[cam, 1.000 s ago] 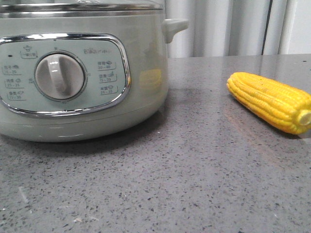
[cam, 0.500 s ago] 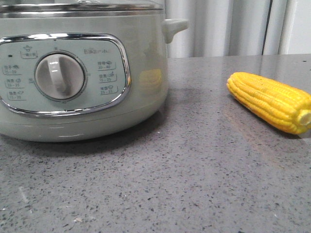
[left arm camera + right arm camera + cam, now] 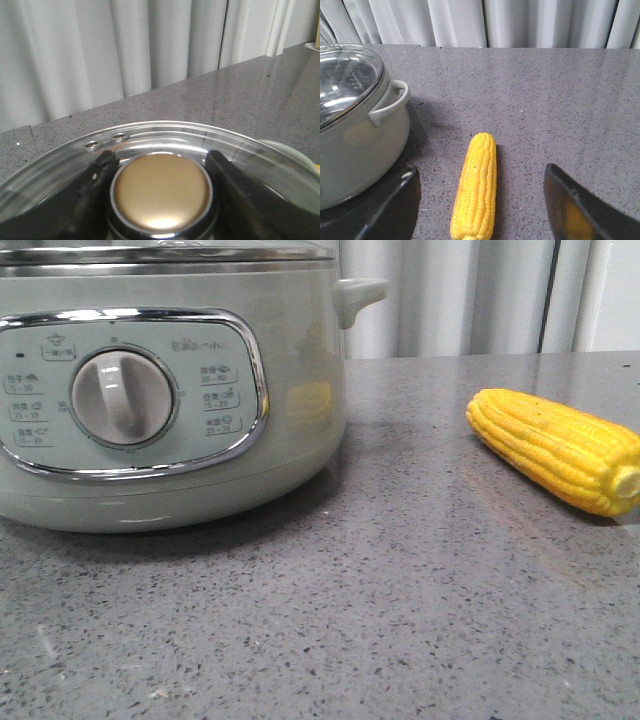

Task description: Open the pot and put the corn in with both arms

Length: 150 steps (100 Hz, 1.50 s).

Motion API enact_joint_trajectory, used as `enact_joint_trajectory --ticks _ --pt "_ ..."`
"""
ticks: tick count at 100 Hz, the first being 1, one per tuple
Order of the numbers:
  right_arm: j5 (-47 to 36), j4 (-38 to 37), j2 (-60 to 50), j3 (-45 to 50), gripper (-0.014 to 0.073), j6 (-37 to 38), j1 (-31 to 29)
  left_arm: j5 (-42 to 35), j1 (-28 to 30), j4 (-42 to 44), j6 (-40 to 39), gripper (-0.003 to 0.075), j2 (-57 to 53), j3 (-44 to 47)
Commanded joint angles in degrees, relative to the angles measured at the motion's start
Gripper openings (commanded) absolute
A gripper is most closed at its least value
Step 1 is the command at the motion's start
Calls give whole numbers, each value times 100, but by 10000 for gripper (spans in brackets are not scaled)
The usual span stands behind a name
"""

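Pot (image 3: 290, 360): pale green body, chrome frame round panel, grey-white dial (image 3: 122, 398) w/ dark printed markings beside it. Lid (image 3: 165, 137): clear glass, gold-tone knob (image 3: 161, 191) w/ chrome ring. Corn (image 3: 556, 448): bright yellow, neat kernel rows, pale stub end. Table (image 3: 400, 610): grey w/ dark and white speckle. Curtain (image 3: 520, 22): whitish-grey, vertical folds.

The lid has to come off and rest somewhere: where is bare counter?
Bare grey counter lies between the pot and the corn, and in front of both. Behind the corn is also free. Crowded only close beside the pot.
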Motion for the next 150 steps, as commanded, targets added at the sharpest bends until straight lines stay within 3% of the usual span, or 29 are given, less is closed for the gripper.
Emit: enact_joint_trajectory --ticks 1,22,41,71,81,93,150 --pt "-464 -34 51 -202 458 -39 -33 -544 -19 0 22 123 -481 -235" --pt "-464 -34 51 -202 458 -39 -33 34 116 0 22 123 -1163 -633" --pt "-464 -34 51 -202 458 -39 -33 409 743 0 22 123 -1758 -685" --pt "-464 -34 51 -202 458 -39 -33 1569 2819 0 22 123 -2356 -663" --pt "-464 -34 51 -202 458 -39 -33 1617 3653 0 22 123 -2376 -600" --pt "-469 -34 51 -202 458 -39 -33 1403 4259 0 11 123 -2345 -473" --pt "-469 -60 51 -202 458 -39 -33 778 4611 -90 11 123 -1462 329"
